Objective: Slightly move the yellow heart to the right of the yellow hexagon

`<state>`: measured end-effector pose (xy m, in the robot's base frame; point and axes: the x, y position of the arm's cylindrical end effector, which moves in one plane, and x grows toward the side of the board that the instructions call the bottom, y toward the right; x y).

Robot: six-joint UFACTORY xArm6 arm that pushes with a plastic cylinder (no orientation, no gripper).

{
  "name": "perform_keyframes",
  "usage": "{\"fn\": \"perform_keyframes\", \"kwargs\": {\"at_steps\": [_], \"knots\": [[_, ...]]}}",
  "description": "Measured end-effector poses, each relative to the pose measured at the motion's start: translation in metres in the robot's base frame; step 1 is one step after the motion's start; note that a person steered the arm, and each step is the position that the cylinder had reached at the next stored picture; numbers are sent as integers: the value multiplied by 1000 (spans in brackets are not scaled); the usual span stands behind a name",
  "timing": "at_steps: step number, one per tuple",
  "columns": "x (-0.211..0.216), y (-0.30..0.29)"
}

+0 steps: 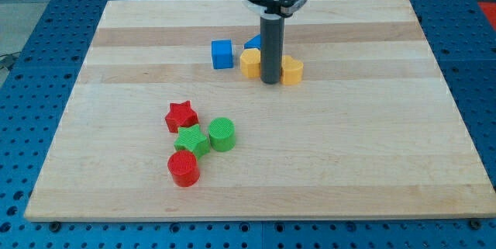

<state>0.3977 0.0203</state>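
My tip rests on the board between two yellow blocks at the view's upper middle. The yellow block just left of the rod looks like the hexagon. The yellow block just right of the rod looks like the heart, and the rod partly hides its left side. Both yellow blocks sit close against the rod; I cannot tell if they touch it.
A blue cube lies left of the yellow blocks. A blue block peeks out behind the rod. A red star, green star, green cylinder and red cylinder cluster at lower left. The wooden board sits on a blue perforated table.
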Motion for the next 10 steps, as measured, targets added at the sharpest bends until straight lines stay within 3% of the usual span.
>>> {"fn": "perform_keyframes", "kwargs": {"at_steps": [2,3,4,10], "knots": [[65,0],[78,30],[63,68],[16,65]]}}
